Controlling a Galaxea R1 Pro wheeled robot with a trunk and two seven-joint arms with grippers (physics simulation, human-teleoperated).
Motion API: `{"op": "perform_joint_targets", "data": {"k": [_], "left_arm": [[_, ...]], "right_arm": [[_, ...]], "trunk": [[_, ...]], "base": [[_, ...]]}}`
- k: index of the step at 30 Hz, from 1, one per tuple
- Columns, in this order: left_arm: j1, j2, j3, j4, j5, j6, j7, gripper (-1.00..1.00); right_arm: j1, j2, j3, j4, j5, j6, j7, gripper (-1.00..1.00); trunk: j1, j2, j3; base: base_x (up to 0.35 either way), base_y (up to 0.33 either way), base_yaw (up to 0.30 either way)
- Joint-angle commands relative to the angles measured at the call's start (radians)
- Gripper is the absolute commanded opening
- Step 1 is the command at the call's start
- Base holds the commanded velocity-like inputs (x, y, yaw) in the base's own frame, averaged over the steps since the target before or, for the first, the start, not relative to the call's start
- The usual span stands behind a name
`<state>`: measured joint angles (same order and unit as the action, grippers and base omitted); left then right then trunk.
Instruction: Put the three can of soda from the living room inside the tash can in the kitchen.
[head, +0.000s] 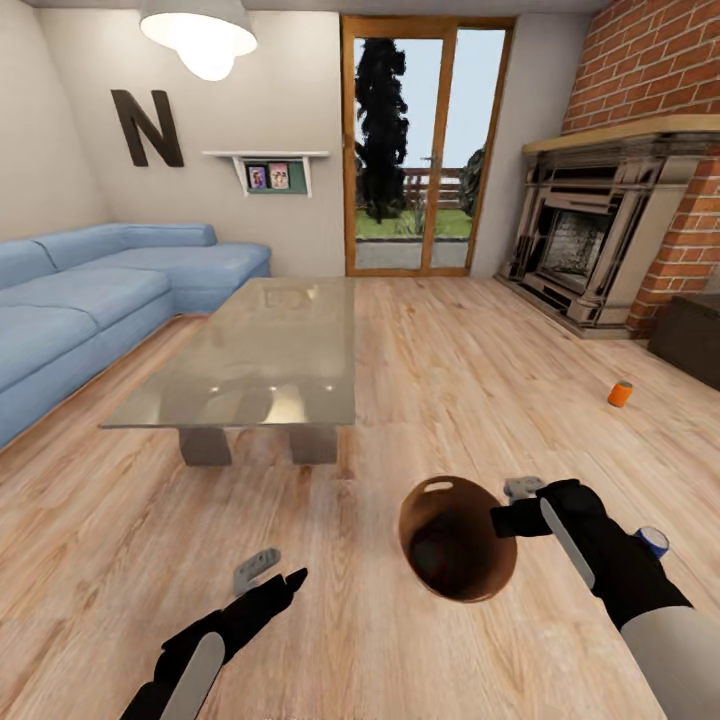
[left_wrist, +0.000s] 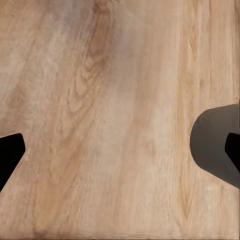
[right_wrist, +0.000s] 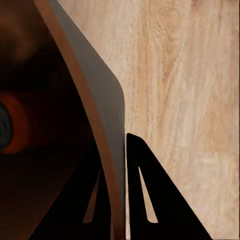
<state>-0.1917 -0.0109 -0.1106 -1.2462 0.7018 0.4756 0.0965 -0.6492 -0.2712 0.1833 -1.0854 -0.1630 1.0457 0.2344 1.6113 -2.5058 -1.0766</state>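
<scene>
Pale wood flooring (head: 430, 330) runs across a living room bounded by a long blue sofa (head: 90, 300), a glass-topped low table (head: 260, 350), a brick fireplace (head: 590, 240) and a glazed door (head: 425, 145) looking onto a garden. Held low above the floor on the robot's right is the bin (head: 455, 540), tipped so that its copper-brown inside faces the head camera; its rim is pinched by the right gripper (head: 515, 505), whose fingers (right_wrist: 145, 200) are seen in the right wrist view pressed together on either side of the wall. An orange can (right_wrist: 12, 125) is seen lying inside the bin in that view. A second orange can (head: 621, 394) stands upright on the floor, well apart from the bin, ahead and to the right, towards the fireplace. A blue can (head: 655, 541) is seen just beside the right forearm, partly hidden by it. The left gripper (head: 272, 575) hangs over bare floor with its fingers spread and nothing between them. Both loose cans are judged nearer to the right arm, which is occupied, so the free left arm would have to reach across.
</scene>
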Motion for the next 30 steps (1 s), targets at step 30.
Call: {"op": "perform_joint_targets", "data": {"k": [30], "left_arm": [[-0.18, -0.102, -0.162, 0.113, 0.005, 0.254, 0.121, 1.0]], "right_arm": [[-0.08, -0.294, 0.002, 0.306, -0.017, 0.001, 0.255, -1.0]], "trunk": [[0.0, 0.0, 0.0]], "base": [[-0.091, -0.115, -0.296]]}}
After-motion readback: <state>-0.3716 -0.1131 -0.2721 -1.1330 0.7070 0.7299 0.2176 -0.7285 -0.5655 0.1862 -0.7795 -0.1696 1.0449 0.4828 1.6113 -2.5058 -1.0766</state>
